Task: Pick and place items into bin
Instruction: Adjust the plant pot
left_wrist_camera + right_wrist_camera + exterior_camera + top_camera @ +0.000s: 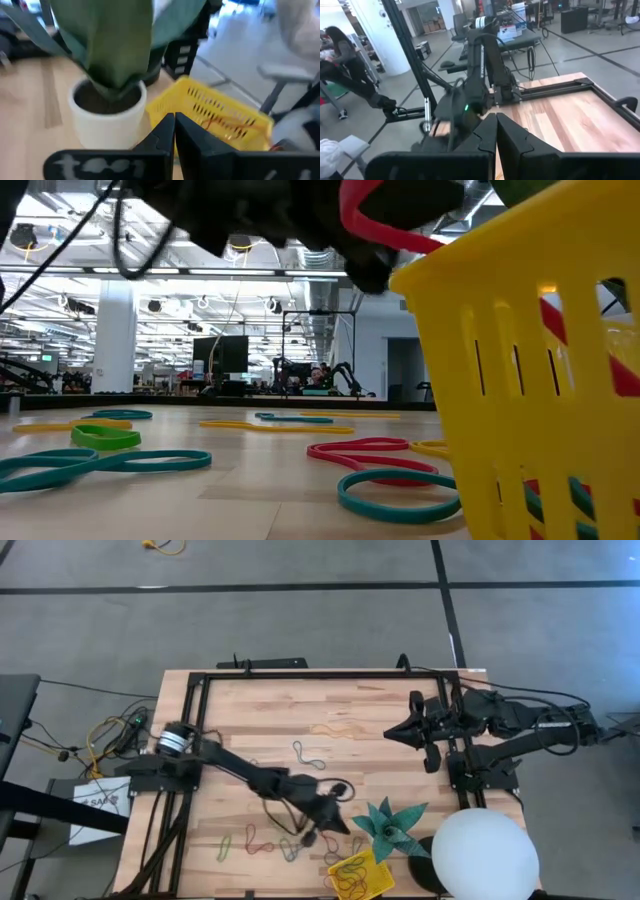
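Reaching across the table (260,705), the left arm has its gripper (318,830) low over the near edge, just beside the bin (372,875). Wrist view shows its fingers (165,131) pressed together; can't tell if a band is pinched between them. In the low view a red band (385,230) curves out from under dark gripper parts, above the bin rim (470,270).

Bin sits at the near edge, betw. the star (395,825) and the table front, w/ the white sphere (485,852) just to its right. Several bands already lie in it; red and teal ones show through the slots in the low view.

Loose bands on the wood: a green one (224,848), a red one (262,840) and a teal one (290,848) lie near the left gripper, a teal one (306,755) mid-table, a pale yellow one (335,728) farther back. Low view shows more: green (105,437), teal (90,465), red (365,455), teal (395,495) just beside the bin wall.

Left wrist cam also sees a white pot (107,112) holding big green folded leaves, next to the bin.

Right arm waits at the far right corner, gripper (392,732) off the wood and well apart from the bands, fingers (487,132) together, nothing in them. A person (342,60) shows in the room behind.
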`<state>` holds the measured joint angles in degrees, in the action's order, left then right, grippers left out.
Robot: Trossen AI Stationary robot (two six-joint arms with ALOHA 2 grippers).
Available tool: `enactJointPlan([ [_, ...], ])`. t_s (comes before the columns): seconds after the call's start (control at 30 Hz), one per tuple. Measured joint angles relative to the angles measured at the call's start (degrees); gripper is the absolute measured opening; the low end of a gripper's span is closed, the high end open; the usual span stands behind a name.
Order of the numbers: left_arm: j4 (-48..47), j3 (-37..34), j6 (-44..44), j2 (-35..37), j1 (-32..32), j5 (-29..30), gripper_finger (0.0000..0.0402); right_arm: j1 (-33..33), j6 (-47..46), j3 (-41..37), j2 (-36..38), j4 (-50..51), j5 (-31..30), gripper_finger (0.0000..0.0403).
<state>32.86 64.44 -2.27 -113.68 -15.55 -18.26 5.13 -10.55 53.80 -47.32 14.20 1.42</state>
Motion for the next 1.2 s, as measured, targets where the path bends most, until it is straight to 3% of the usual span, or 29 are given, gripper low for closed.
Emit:
enactJointPlan([
  [0.1, -3.4, 5.5, 1.1, -5.1, -0.4, 0.9, 0.0, 0.0, 0.0, 0.0, 0.0, 0.4, 0.0, 0.0003],
  [0.27, -4.5, 14.7, 0.9, -12.7, -0.4, -3.3, 0.0, 0.0, 0.0, 0.0, 0.0, 0.4, 0.0, 0.0003],
  [0.47, -11.4, 22.9, 2.7, -16.9, -0.4, -4.3, 0.0, 0.0, -1.6, 0.0, -0.5, 0.5, 0.0, 0.0003],
  [0.53, -12.9, 23.8, 3.5, -16.9, -0.5, -3.9, 0.0, 0.0, -1.7, 0.0, -0.9, 0.6, 0.0, 0.0003],
  [0.7, -13.4, 23.4, 4.6, -17.0, -0.3, 3.7, 0.0, 0.0, -1.7, -0.1, -1.5, 0.4, 0.0, 0.0003],
  [1.07, -5.7, 23.5, 1.7, -16.9, 4.6, 3.8, 0.0, 0.0, -3.0, 0.0, -3.8, 0.3, 0.0, 0.0003],
  [1.2, -5.7, 23.5, 0.2, -16.9, 5.9, -1.1, 0.0, 0.0, -3.0, 0.0, -4.0, 0.3, 0.0, 0.0003],
])
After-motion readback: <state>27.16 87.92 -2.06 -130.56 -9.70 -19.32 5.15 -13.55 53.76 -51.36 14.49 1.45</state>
